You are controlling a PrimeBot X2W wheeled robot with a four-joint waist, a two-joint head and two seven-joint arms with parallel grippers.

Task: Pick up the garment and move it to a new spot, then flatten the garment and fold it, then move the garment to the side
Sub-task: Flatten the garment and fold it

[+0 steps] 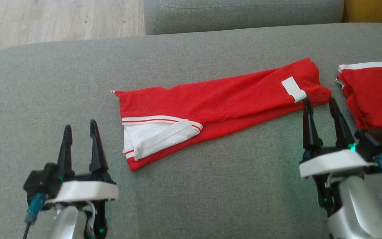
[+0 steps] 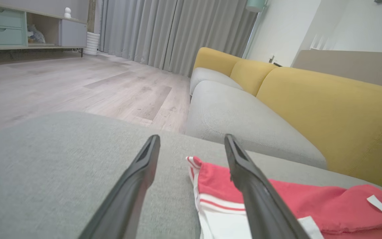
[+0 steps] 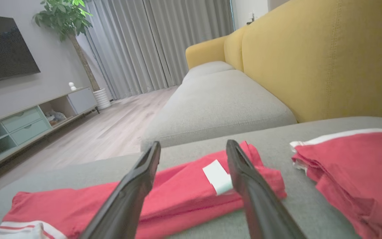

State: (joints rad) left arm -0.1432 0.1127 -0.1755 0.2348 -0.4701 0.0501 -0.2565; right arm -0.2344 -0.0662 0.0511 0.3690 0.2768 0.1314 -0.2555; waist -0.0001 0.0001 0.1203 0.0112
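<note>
Head view suggests mid-fold: next, grip one end of the garment [image 1: 211, 103] and carry it over the other. Nearest, the left gripper [image 1: 80, 125] at seven o'clock and the right gripper [image 1: 320, 100] at four point toward twelve, wrists low, jaws apart and empty. Beyond, the garment lies as a long strip on the cushion [image 1: 211, 186], its tagged end by the right tips. Another red piece [image 1: 373, 93] sits at two.

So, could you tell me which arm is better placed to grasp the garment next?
Probably the right: the right gripper, jaws open, has its tips at the garment's end by the tag, while the left gripper stands off to the side of its other end.
</note>
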